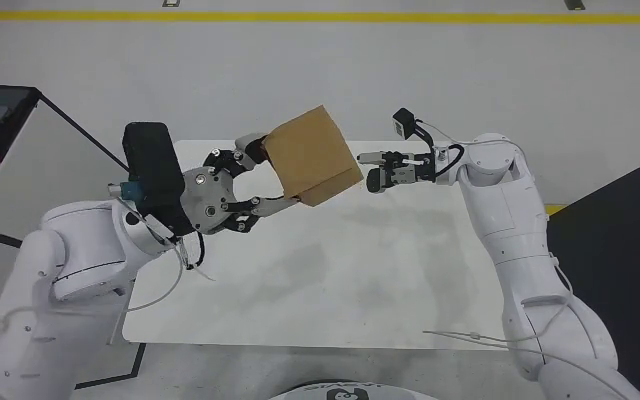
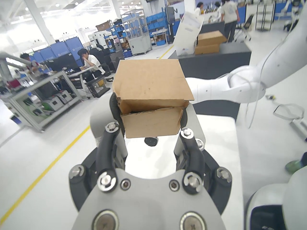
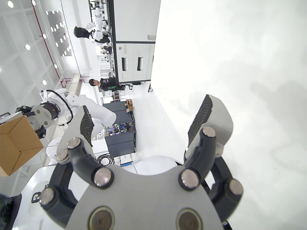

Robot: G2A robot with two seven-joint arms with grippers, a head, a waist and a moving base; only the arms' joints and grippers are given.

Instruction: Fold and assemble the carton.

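Note:
A brown carton [image 1: 312, 155] hangs in the air above the far part of the white table [image 1: 330, 290]. My left gripper [image 1: 262, 172] is shut on the carton, one finger on each side of its near end. In the left wrist view the carton [image 2: 150, 96] sits between the two fingers [image 2: 115, 111], with a folded flap [image 2: 151, 123] facing the camera. My right gripper [image 1: 368, 170] stands open just to the right of the carton, apart from it. The right wrist view has its open fingers [image 3: 203, 116] with nothing between them and the carton [image 3: 16, 142] off to one side.
A black panel [image 1: 15, 105] stands off the table's far left corner. A yellow floor line [image 1: 320, 16] runs beyond the far side of the table. A thin white cable [image 1: 460, 338] lies by the table's near right corner.

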